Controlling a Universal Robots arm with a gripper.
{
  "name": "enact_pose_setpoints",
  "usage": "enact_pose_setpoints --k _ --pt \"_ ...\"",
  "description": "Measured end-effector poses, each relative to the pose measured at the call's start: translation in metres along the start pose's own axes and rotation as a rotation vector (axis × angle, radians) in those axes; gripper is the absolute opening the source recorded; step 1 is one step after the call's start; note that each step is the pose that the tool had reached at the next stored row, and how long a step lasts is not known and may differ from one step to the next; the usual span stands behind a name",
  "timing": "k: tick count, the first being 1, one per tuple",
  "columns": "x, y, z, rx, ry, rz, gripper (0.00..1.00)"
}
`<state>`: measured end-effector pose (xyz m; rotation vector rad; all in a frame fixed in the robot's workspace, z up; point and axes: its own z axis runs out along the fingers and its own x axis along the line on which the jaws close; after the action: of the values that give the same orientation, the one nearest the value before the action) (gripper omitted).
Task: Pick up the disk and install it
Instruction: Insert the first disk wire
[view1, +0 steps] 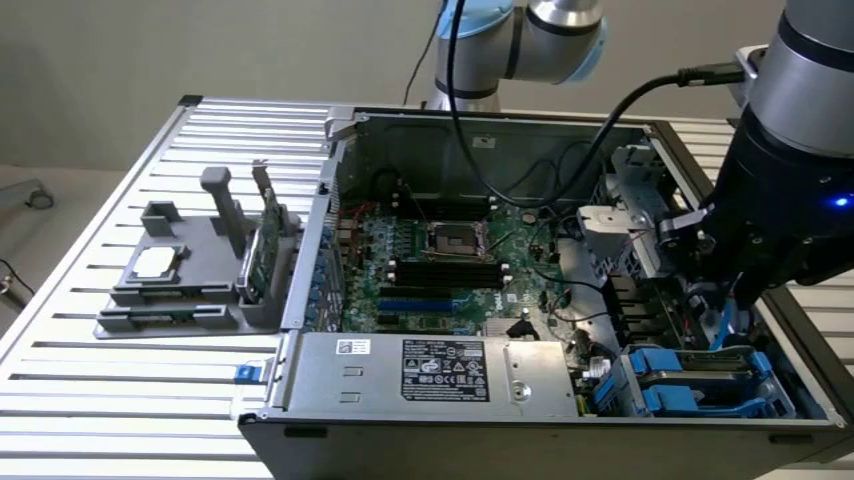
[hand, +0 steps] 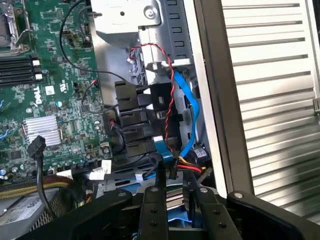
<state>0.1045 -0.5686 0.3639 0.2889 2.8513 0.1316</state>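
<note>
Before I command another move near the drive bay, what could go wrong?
The blue cable and the red-black wires hang just ahead of the gripper, so they could snag. The blue drive bays sit close against the case wall; a skewed approach might jam there.

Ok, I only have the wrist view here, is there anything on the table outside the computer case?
Observer: Yes, a grey fixture sits on the slatted table, on the exterior view's left of the case.
Operator: What's on it?
Observer: A green circuit card stands on edge in it, beside a small silver chip lying flat.
Operator: And where is the arm?
Observer: The arm hangs over the blue drive bay, in the case's corner on the exterior view's right.
</note>
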Motion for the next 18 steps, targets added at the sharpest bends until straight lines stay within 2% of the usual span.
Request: enact_pose_setpoints --k 3,5,7,11,18 --pt "0.0005 -0.0002 0.0018 0.0101 -0.0141 0.022 0.28" --pt "0.0012 -0.0005 0.0039 0.0172 -0.0197 0.037 0.28" --pt "0.0018 -0.0006 0.005 0.0215 -0.0216 0.047 0.28" --pt "0.0027 -0.0009 0.0055 0.0264 -0.0236 0.063 0.28" --pt "0.0053 0.0022 0.0053 0.0293 -0.0249 0.073 0.28"
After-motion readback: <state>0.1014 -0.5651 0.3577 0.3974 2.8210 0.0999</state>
